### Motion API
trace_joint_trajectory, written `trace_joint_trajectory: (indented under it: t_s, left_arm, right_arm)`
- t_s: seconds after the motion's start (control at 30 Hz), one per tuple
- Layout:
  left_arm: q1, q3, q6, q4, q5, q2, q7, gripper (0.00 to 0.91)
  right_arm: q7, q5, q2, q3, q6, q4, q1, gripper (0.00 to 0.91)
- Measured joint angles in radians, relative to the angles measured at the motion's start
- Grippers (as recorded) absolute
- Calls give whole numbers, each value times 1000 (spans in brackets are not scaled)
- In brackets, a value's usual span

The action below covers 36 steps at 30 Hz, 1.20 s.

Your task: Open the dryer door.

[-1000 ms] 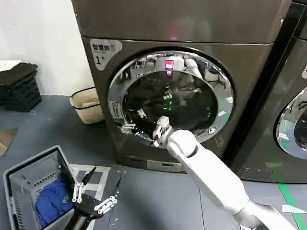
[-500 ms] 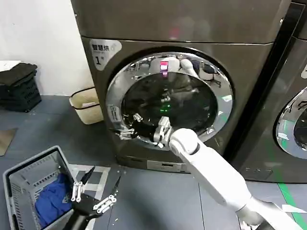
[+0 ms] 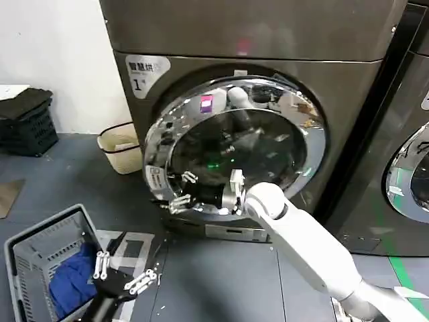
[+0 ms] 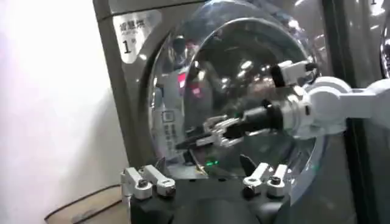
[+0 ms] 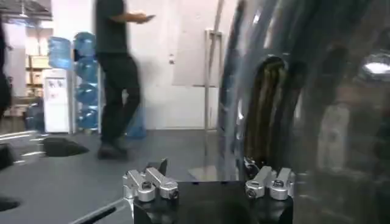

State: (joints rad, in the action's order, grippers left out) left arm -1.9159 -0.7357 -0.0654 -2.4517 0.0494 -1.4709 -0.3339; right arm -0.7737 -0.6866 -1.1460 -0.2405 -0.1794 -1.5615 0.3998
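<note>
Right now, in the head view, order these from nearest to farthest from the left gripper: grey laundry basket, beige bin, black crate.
From the left gripper:
1. Grey plastic laundry basket, just beside it on the floor.
2. Beige bin, beside the dryer.
3. Black crate, by the white wall.

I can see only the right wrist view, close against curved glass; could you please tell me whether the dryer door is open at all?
Observer: Yes. The dryer door stands ajar, with the edge on the robot's left swung clear of the machine's front.
Operator: Thank you. Where is the right gripper on it?
Observer: The right gripper is at the door's lower left rim, by the chrome ring.
Operator: And the left arm?
Observer: The left gripper hangs low beside the grey basket, fingers open, away from the door.
</note>
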Motion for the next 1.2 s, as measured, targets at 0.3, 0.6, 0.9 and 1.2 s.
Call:
trace_joint_trajectory:
  t_s: [0.3,0.6,0.9,1.2]
  left_arm:
    - [72,-118,42,53,171,76,-46,907]
    - [142,-202,68,127,280,165,-53,907]
    - [211,-268,95,194,351,244,-57,907]
    - [322,-275,110,275,448,355,-90,907]
  right_arm:
    - [-98,-77,84,-17,9,-48,-20,907]
    - [-217,-105,149,-20,10,-89,-6,907]
    - [-295,-112,208,-3,-4,-149,25,907]
    - [-392,-105,292,35,-6,-224,74,907]
